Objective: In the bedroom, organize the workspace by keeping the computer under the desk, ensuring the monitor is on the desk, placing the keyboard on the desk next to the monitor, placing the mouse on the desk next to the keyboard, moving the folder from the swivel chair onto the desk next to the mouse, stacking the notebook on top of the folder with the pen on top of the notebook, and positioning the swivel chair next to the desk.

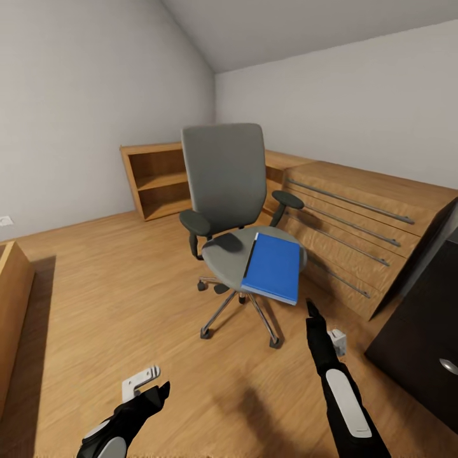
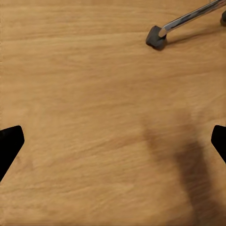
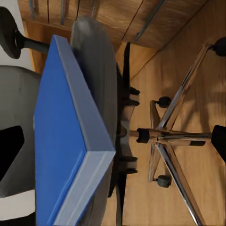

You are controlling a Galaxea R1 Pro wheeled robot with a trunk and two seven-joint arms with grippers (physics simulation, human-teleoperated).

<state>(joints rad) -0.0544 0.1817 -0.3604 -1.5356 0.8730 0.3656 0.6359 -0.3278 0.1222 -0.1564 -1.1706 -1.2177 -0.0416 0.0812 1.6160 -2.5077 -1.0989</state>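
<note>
The swivel chair point(image 1: 224, 184), grey with dark armrests and a chrome star base, stands mid-floor. The bright blue folder point(image 1: 273, 267) lies flat on its seat and overhangs the front right edge. My right gripper point(image 1: 321, 324) hovers open just in front of and below the folder's near edge. In the right wrist view the folder point(image 3: 61, 141) is close, with the seat and chrome base point(image 3: 165, 136) behind it and nothing between the fingertips point(image 3: 9, 148). My left gripper point(image 1: 151, 383) hangs open over bare floor; one chair caster point(image 2: 155, 37) shows in the left wrist view.
Low light-wood shelving point(image 1: 156, 181) lines the back wall, and a long wooden dresser point(image 1: 362, 229) runs along the right. A black drawer unit point(image 1: 420, 343) stands at the near right. A wooden bed frame edge point(image 1: 9, 305) is at the left. Wood plank floor surrounds the chair.
</note>
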